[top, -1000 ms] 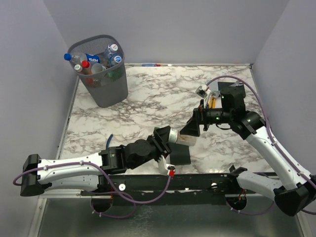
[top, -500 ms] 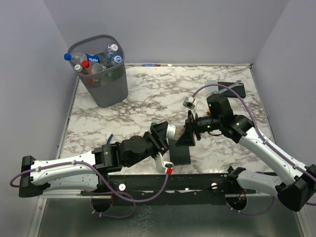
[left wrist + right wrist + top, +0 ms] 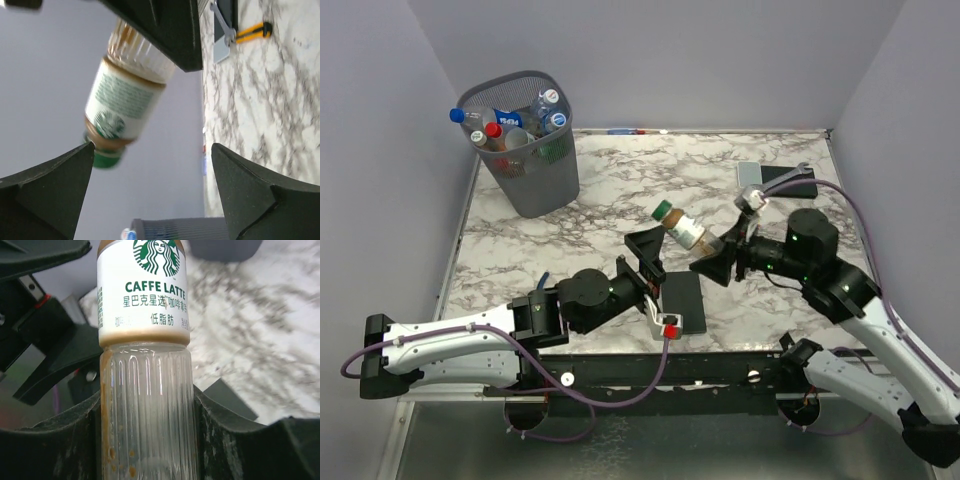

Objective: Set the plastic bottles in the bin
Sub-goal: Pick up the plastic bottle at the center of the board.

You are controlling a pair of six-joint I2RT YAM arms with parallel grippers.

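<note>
A clear ribbed coffee bottle (image 3: 682,228) with a white label and green cap is held above the marble table, cap pointing up and left. My right gripper (image 3: 712,255) is shut on its lower body; in the right wrist view the bottle (image 3: 145,365) fills the gap between the jaws of that gripper (image 3: 147,405). My left gripper (image 3: 655,268) stands open just left of and below the bottle, holding nothing. Its wrist view shows the bottle (image 3: 125,100) beyond the open gripper (image 3: 152,146). The grey mesh bin (image 3: 525,150) at the far left holds several bottles (image 3: 520,125).
A flat black slab (image 3: 682,303) lies on the table under the two grippers. Another dark slab (image 3: 785,180) with a wrench (image 3: 222,25) and an orange-handled tool (image 3: 252,32) sits at the far right. Purple walls close in the table on three sides.
My left gripper opened and let go of the bottle, rising a little. My right gripper closed on the bottle.
</note>
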